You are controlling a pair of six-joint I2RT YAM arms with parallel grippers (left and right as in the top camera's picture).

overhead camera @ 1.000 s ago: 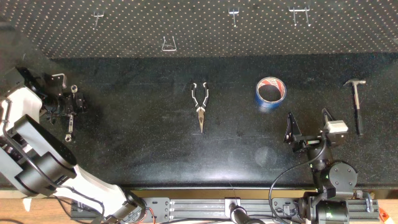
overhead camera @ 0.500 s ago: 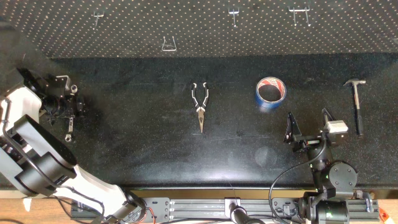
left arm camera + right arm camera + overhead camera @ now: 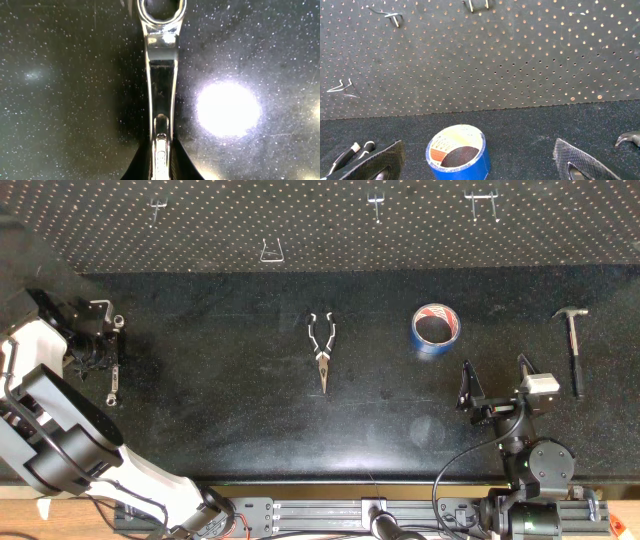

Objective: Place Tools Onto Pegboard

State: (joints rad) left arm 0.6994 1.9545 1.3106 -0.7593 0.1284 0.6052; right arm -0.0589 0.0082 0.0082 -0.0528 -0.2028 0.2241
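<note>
Black, speckled tabletop [image 3: 250, 410] ran up to a pegboard [image 3: 320, 220] at the back, which carried a few wire hooks [image 3: 271, 250]. Far to the left lay the wrench [image 3: 161, 75], and not all of it could be seen. From above, the left gripper [image 3: 161, 167] covered its middle, leaving a ring end toward the pegboard and the other end poking out on the near side. In the left wrist view that ring was cut off at the frame's edge, and the near end vanished between the fingers. Its long axis ran almost straight from front to back, ring end pointing at the pegboard. The left pincer was drawn in narrow, its two fingers pressed to either side of the shank. Whether the wrench rested on the top or hung just off it, I could not tell.

Over on the right, the right gripper [image 3: 494, 375] stood near the front edge with its fingers spread wide, holding nothing. A blue tape roll [image 3: 457, 152] sat just beyond it. The hammer [image 3: 573, 350] lay well to the right, and the pliers [image 3: 321, 350] lay mid-table, jaws toward the front.
</note>
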